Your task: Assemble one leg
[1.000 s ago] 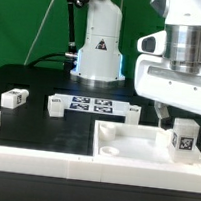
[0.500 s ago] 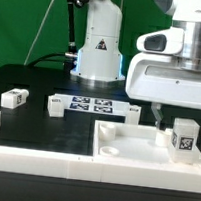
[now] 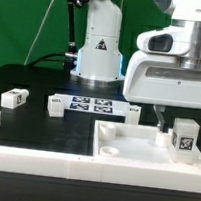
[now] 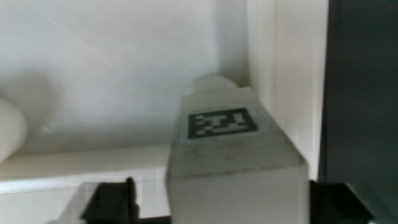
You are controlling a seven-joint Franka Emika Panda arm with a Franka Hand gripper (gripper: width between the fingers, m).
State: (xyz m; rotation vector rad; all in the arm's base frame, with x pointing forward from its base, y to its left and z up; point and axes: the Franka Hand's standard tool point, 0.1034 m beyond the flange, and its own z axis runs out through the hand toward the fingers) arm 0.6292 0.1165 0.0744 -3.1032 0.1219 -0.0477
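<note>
The fingers [image 4: 116,202] show as dark tips on either side of the leg's [image 4: 228,160] base in the wrist view; whether they pinch it I cannot tell. In the exterior view this leg [image 3: 184,136] stands upright at the right of the large white recessed tray piece [image 3: 133,155], tag facing near. Three more legs [image 3: 14,99] [image 3: 55,107] [image 3: 132,115] rest on the black tabletop [image 3: 40,127], beside the marker board [image 3: 91,105].
</note>
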